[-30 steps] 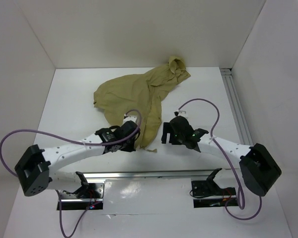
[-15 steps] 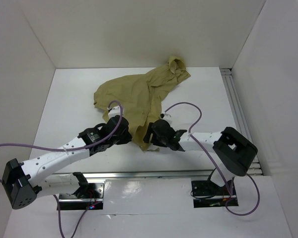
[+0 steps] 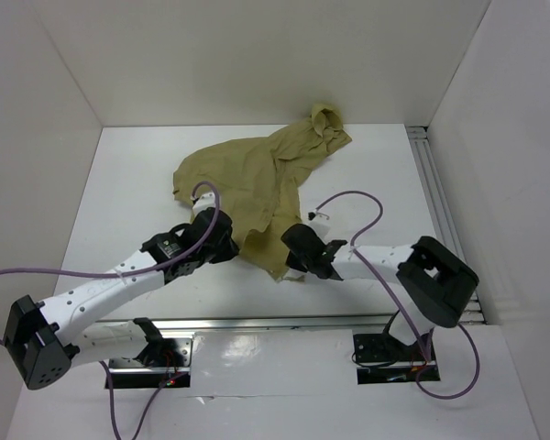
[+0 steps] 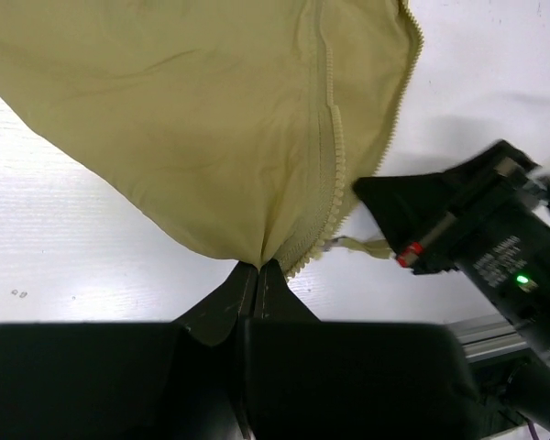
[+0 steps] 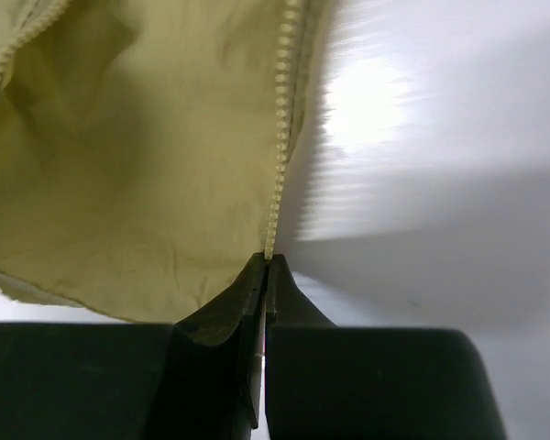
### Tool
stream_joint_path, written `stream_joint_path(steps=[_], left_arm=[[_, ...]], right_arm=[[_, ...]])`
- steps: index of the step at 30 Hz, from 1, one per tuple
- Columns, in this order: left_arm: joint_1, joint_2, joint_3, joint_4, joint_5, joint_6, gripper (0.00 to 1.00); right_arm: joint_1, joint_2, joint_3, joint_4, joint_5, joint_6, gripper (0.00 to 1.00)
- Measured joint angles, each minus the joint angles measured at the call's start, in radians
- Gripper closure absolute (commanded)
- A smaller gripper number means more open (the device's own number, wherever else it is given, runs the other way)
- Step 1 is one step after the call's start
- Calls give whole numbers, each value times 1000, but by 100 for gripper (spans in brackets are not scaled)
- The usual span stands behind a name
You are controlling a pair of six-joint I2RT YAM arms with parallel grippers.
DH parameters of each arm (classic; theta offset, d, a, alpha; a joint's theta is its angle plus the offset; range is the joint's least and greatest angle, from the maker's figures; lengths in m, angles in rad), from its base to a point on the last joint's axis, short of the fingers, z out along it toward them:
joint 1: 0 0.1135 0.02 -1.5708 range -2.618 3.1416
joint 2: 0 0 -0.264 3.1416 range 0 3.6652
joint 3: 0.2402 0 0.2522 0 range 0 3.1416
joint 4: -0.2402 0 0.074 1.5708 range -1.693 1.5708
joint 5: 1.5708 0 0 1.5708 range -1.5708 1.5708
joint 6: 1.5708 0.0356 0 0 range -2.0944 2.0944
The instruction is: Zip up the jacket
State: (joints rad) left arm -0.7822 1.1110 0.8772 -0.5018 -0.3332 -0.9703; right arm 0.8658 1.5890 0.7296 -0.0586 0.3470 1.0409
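Khaki jacket [image 3: 247, 174] lies rumpled mid-table on the white table [image 3: 385, 183], hood toward the far wall, lower hem drawn toward the arms; on my left, the left gripper [image 4: 258, 268] is pinched closed on the hem corner beside one row of zipper teeth [image 4: 335, 147]; just right of it, the right gripper [image 5: 266, 261] is clamped on the other zipper edge [image 5: 281, 119].
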Motion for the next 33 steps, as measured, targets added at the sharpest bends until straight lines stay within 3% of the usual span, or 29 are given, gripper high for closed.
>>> stream_joint_path(steps=[8,12,18,24,27,28,30,33], left_arm=[[60,-1,0,-19,54,26,100],[109,-1,0,-22,79,56,100],[232,-4,20,-40,98,79,100],[276,10,34,-10,120,82,100],[287,69,40,8,132,82,100],[294,101,41,10,137,82,100],[303,143,42,11,142,83,100],[321,198,48,10,148,97,100]], right_arm=[[-84,-320,-43,-294,133,-109,100],[-149,-386,20,-511,202,-179,100],[-192,-311,302,-719,242,-260,100],[-124,-34,570,-710,275,-344,100],[-60,204,668,-690,257,-378,84],[-37,283,698,-684,248,-394,59],[11,399,729,-663,227,-423,40],[83,447,729,-663,183,-472,39]])
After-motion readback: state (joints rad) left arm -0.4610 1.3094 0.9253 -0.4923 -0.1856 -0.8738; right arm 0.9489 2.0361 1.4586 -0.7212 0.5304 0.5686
